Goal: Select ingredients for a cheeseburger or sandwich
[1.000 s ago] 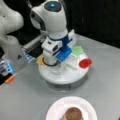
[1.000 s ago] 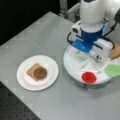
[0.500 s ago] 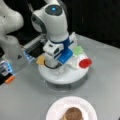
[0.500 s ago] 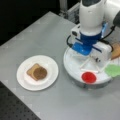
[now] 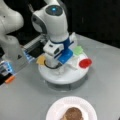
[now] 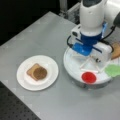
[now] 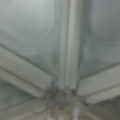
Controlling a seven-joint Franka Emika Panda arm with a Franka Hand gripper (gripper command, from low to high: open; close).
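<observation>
Wrist view shows only the tray's white dividers (image 7: 66,50); the pincer's opening I cannot tell.

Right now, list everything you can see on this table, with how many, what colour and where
Round tray: one, white, with raised dividers meeting at its centre, under the arm.
Red disc: one, on the tray's near edge in one front view, on its right edge in the other.
Green leaf piece: one, on the tray at a front view's right.
Cheese square: one, yellow-orange, at the tray's left edge in a front view.
Toast square: one, tan, behind the arm.
Plate: one, white, beside the tray.
Toast with brown patty: one stack, on the plate.
Table: grey.
Gripper: low over the tray's centre.
</observation>
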